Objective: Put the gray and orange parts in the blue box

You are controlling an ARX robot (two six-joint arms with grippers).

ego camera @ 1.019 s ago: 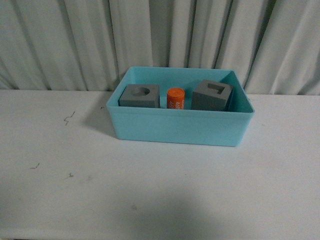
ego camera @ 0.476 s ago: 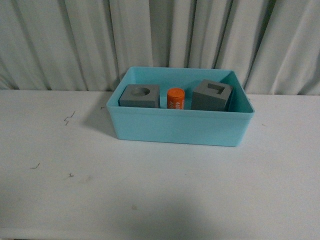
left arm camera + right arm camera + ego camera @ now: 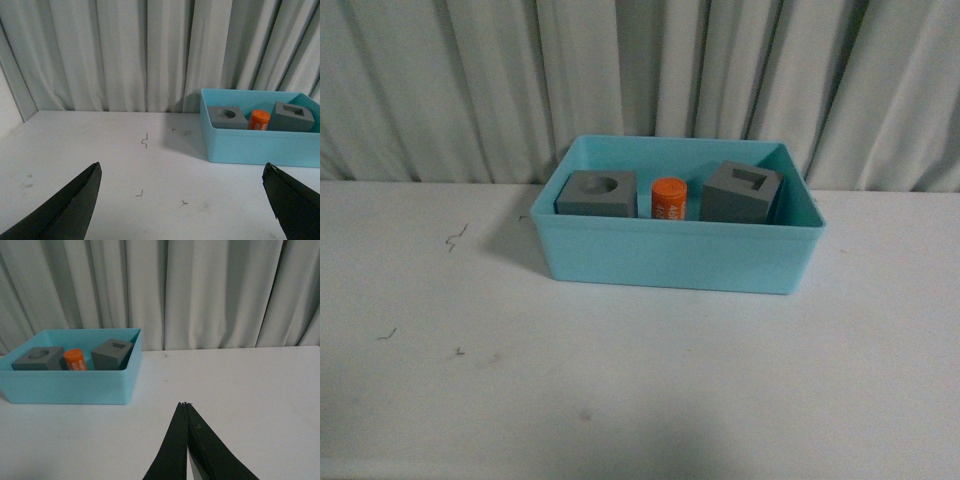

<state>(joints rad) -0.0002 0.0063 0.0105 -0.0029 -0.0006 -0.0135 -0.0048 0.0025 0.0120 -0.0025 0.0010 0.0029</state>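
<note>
From my left wrist camera, my left pincer (image 3: 182,200) is spread wide, its two dark fingers (image 3: 65,212) sitting in the lower corners of the frame with bare white counter (image 3: 125,165) between them, holding nothing. From my right wrist camera, my right pincer (image 3: 186,407) is pressed together, the dark tips meeting at the lower centre of the frame, nothing between them, well apart from the box.

In the front view neither pincer shows. The near counter fills the lower half of the frame, with a few small dark marks (image 3: 453,238) at the left. Beyond it, at the centre, the turquoise box (image 3: 680,257) stands on the counter. Inside it, in a row: the gray cube with the round hole (image 3: 598,193) at the left, the orange cylinder (image 3: 669,199) with white lettering upright in the middle, just beside that cube, and the gray cube with the rectangular hole (image 3: 741,193) at the right, turned slightly. Farthest back, a pleated pale curtain (image 3: 470,80) crosses the upper frame.
</note>
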